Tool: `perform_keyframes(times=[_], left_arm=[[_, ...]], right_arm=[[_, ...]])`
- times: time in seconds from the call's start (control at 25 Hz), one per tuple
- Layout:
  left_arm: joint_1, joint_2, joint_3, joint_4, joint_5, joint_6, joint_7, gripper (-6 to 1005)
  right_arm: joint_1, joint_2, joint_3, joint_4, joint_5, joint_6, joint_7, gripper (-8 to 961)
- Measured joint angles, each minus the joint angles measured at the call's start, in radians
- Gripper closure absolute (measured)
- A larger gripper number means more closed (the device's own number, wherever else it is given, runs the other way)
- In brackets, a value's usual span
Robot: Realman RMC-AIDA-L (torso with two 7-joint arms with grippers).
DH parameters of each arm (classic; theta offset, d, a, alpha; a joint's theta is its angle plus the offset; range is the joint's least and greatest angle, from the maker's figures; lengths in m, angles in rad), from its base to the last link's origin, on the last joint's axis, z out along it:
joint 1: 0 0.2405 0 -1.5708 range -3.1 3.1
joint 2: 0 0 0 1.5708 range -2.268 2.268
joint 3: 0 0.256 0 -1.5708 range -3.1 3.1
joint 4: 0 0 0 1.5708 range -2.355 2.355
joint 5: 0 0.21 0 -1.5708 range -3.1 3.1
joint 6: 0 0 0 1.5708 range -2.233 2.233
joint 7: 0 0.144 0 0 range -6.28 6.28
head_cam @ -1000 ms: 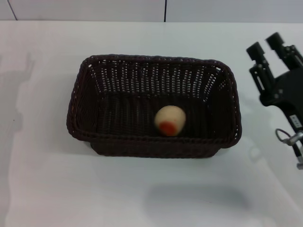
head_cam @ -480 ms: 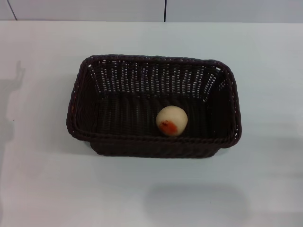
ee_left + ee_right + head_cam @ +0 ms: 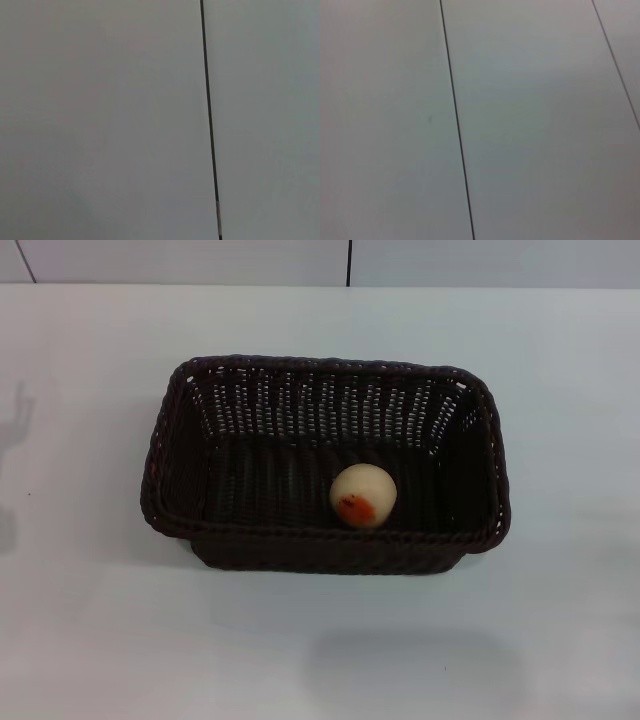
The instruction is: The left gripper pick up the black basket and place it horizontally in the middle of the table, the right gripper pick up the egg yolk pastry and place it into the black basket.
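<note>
The black basket [image 3: 190,455] lies lengthwise across the middle of the white table [image 3: 90,620] in the head view. The egg yolk pastry [image 3: 363,495] rests inside it on the basket floor, near the front wall and right of centre, with its orange-red spot facing the camera. Neither gripper shows in any view. Both wrist views show only a pale panelled surface with thin dark seams.
The table's far edge meets a pale wall with a dark vertical seam [image 3: 349,262]. Faint arm shadows lie on the table at the far left [image 3: 15,420].
The right gripper, at the head view's right edge one second ago, has left the view. The pastry has shifted slightly and settled. The shadow at the left has shrunk.
</note>
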Motion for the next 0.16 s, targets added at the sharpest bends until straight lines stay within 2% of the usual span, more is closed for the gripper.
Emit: perform_keyframes(times=[0.16], left_arm=[[0.003,-0.002,0.001,0.012,-0.001,0.000,-0.005,197]], right_arm=[[0.001,0.000,0.001,-0.001,0.007,0.013,0.000,108]])
